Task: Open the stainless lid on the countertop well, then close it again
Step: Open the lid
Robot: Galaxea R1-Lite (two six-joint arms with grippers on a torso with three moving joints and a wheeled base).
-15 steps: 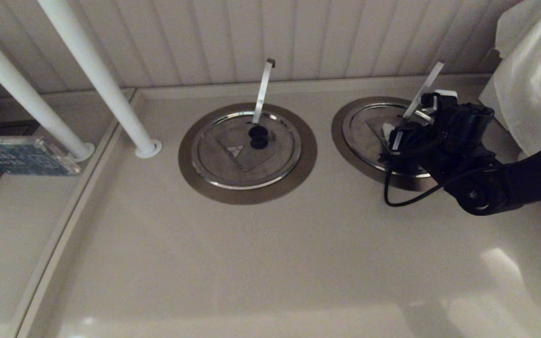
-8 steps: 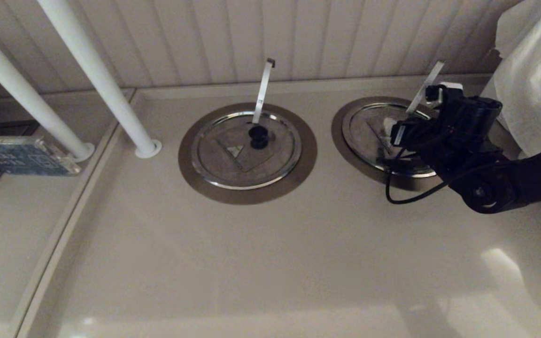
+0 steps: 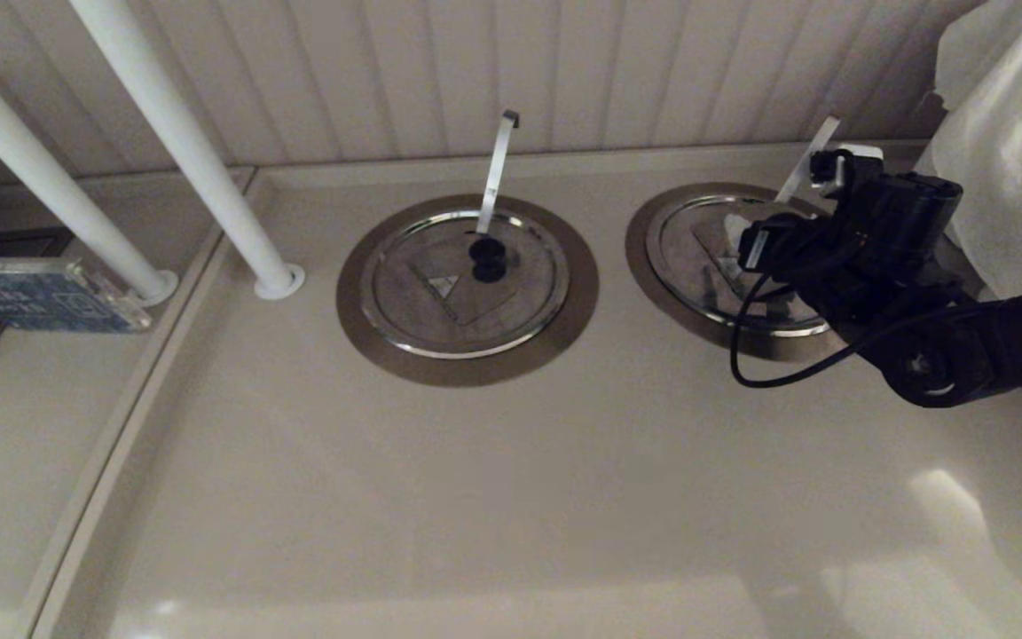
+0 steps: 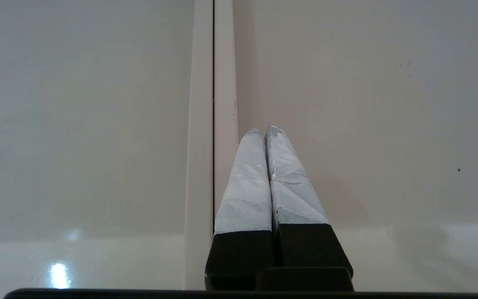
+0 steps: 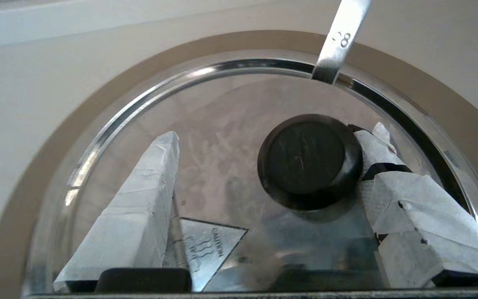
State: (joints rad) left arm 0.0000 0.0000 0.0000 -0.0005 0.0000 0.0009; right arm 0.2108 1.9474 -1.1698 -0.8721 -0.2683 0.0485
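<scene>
Reaching for the stainless lid (image 5: 222, 137) with right end effector (image 5: 272, 166) spread wide, one finger touching the black knob (image 5: 309, 160); next, centring and closing.

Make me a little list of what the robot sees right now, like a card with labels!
Job lid: the stainless lid lies flat and shut on the countertop well
Knob: black knob sits between the open fingers; one fingertip is at its edge, the other is apart
Right gripper: right gripper is above the lid, not yet gripping
Handle: straight-tipped handle leans out at the rim
Other lid: twin lid is shut, with a hook-tipped handle
Left gripper: left gripper is shut and parked over the counter
</scene>
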